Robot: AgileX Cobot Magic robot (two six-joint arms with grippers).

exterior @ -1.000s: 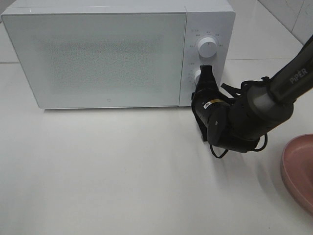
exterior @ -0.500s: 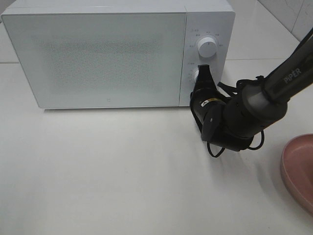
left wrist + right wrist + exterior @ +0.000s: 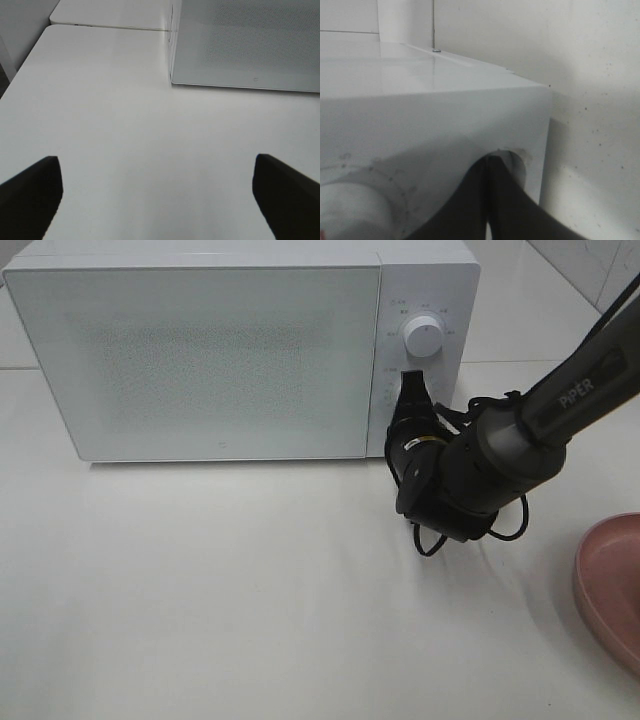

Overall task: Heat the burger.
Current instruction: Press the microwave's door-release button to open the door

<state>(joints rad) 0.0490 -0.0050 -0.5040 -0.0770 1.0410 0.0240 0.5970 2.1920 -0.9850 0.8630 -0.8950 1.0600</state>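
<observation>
The right hand [image 3: 411,378] is clenched, its two dark fingers [image 3: 487,172] pressed together into one point with nothing between them. In the high view that point sits right of center, against the control panel [image 3: 425,300] of the white microwave [image 3: 200,360], just below the upper knob [image 3: 424,337]. In the right wrist view a rounded white part of the panel shows directly behind the tips. The black arm [image 3: 560,400] runs from the hand toward the upper right of the frame, and a loop of cable [image 3: 432,540] hangs below the wrist.

The left hand [image 3: 155,165] is released, its fingers spread wide at the lower corners of its own view over bare white table [image 3: 125,115].

The microwave fills the upper left of the high view. Its door [image 3: 200,365] is shut, and the frosted window shows nothing inside. A pink plate [image 3: 610,590] lies at the right edge. The burger shows in no view, so I cannot tell where it is.
</observation>
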